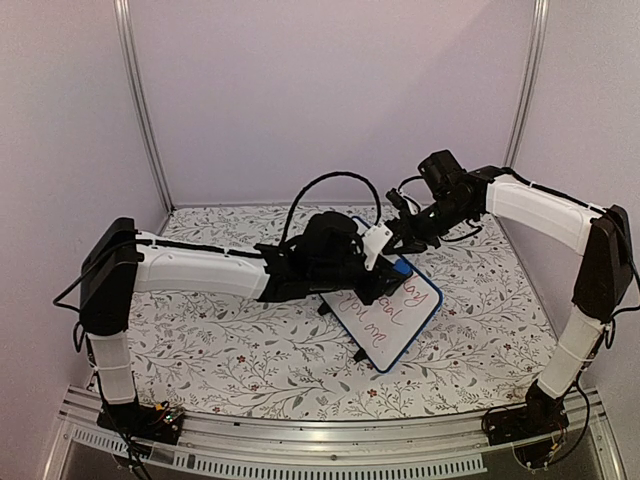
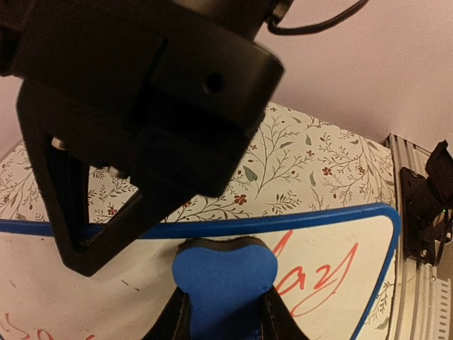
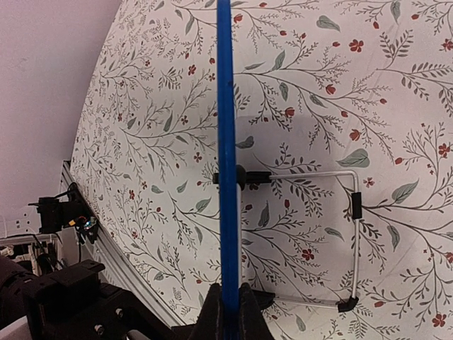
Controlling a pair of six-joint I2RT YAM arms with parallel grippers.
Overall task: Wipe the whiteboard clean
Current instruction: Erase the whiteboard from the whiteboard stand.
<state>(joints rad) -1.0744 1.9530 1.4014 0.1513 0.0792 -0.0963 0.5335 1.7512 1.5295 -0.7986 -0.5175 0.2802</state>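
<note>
The left arm [image 1: 200, 268] is rising from its base at the lower left of the top view, folding at an elbow near the left edge and stretching almost level toward the centre, where its wrist is tipping down over the whiteboard [image 1: 385, 318]. The left gripper [image 2: 225, 315] is clamping a blue eraser [image 2: 223, 273], with a finger hugging each side at the bottom centre of the left wrist view. The eraser is sitting against the board's white face just under its upper blue edge, with red writing [image 2: 318, 280] running off to its right. The board is standing tilted on the floral table [image 1: 230, 350], a little right of centre in the top view, its face leaning upward. The right arm [image 1: 540, 210] is climbing from the lower right corner, bending at the right edge and reaching back toward the centre. The right gripper [image 3: 228, 308] is pinching the board's upper edge (seen edge-on in the right wrist view, the edge is showing as a thin blue line running up the middle). The fingers are closing on it at the bottom centre, and the wire stand [image 3: 354, 234] is showing to its right.
</note>
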